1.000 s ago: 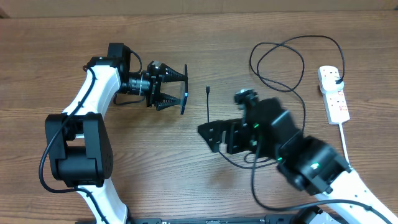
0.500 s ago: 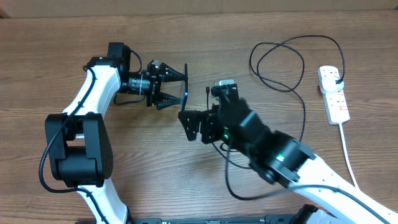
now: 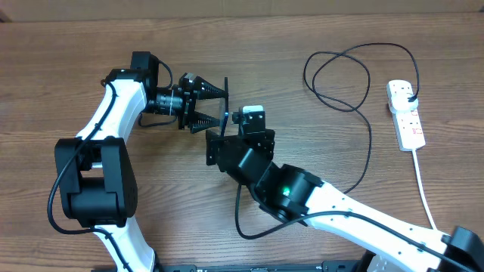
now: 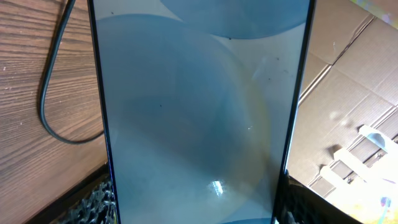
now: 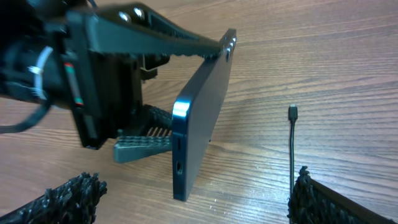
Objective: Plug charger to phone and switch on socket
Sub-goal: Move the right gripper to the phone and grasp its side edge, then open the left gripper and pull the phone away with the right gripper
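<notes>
we see the left end effector (image 3: 224, 108) clamped on the phone (image 5: 202, 118), holding it on edge just left of centre in the overhead frame, with its port end facing the right wrist camera. the right end effector (image 3: 212, 149) hangs just below it, fingers spread wide and holding nothing. the charger (image 5: 292, 146) lies on the tabletop (image 3: 76, 45) with its connector tip right of the phone, not touching it. its plug sits in the socket (image 3: 407, 121) at the right edge.
</notes>
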You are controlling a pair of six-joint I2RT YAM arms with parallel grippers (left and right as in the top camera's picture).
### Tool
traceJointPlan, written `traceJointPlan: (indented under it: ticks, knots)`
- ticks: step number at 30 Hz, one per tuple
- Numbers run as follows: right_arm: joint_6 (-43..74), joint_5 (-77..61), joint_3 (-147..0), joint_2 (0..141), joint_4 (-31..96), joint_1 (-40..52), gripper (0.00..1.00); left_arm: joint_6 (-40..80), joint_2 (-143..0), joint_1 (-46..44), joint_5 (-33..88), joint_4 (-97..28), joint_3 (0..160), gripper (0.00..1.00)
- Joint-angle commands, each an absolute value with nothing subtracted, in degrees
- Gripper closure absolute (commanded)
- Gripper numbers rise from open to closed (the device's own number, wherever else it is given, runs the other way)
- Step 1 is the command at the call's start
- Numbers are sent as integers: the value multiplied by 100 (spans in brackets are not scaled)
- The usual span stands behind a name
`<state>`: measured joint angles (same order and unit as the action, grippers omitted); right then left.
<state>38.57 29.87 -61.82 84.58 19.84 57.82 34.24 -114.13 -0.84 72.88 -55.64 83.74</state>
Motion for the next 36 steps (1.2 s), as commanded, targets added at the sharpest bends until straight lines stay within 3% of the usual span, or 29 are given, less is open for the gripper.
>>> traceJointPlan:
  ticks: [1,5,15,36]
  knots:
    - [3850,3301,-6344,8707,1737,5811,0,3457,-11408,-110,7609,-5542,8530,56]
    - [3697,3299,-6344,8962,1380,5811,2,3454,-11408,-115,7609,-5542,8530,57]
    - [3400,3295,-6344,9360,707,5778,32,3452,-11408,-115,7609,-5542,8530,56]
    - [3406,2947,-6344,9393,602,5542,81,3448,-11408,-115,7607,-5542,8530,56]
